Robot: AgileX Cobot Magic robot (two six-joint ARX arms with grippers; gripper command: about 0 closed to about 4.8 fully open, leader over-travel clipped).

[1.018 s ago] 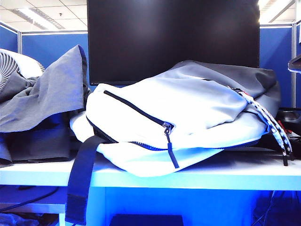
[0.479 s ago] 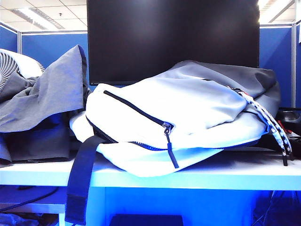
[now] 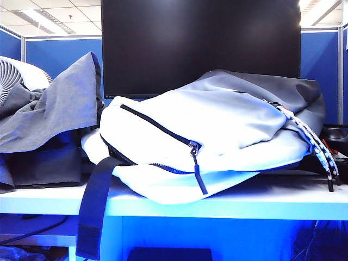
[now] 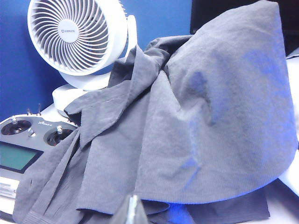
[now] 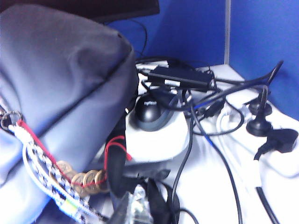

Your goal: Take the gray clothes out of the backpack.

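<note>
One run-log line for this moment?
gray clothes: out, heaped left of backpack | left gripper: shut, empty, facing clothes | right gripper: shut, empty, by backpack's cords

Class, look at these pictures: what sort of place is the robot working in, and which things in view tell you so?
Most likely an office cubicle: blue partition walls behind the white desk, a large dark monitor, and a panelled ceiling with strip lights. A desk fan and tangled cables fit that too.
</note>
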